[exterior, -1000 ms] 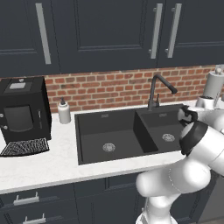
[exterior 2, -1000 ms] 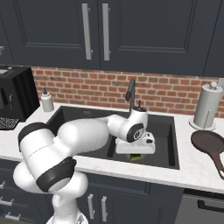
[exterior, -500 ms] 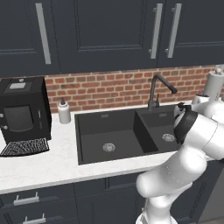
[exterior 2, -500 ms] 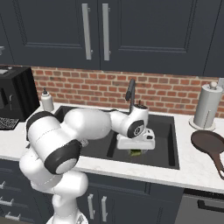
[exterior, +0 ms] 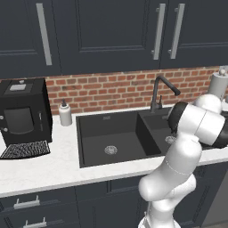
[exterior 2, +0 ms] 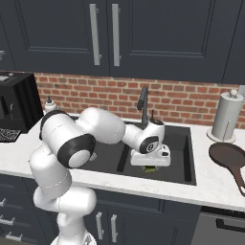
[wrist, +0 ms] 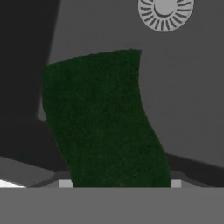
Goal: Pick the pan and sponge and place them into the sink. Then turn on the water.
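Observation:
My gripper (exterior 2: 150, 162) hangs low in the right basin of the black sink (exterior 2: 184, 143), shut on the sponge (exterior 2: 151, 169), whose green edge pokes out beneath the hand. The hand view looks down on the sponge's dark green scrub top (wrist: 103, 118), with the gripper (wrist: 120, 183) at its near end. A round silver drain (wrist: 165, 13) lies just beyond on the basin floor. The dark brown pan (exterior 2: 232, 155) lies on the counter right of the sink, apart from the hand. The black faucet (exterior 2: 142, 103) stands behind the basins with no water running.
A paper towel roll (exterior 2: 225, 117) stands behind the pan. Left of the sink (exterior: 102, 133) are a soap dispenser (exterior: 65, 113) and a black coffee machine (exterior: 22, 116). My own arm (exterior: 196, 124) covers most of the right basin in the left base view.
The arm's elbow has swung a little up and leftward. The hand has stayed low over the right basin with the sponge still in it.

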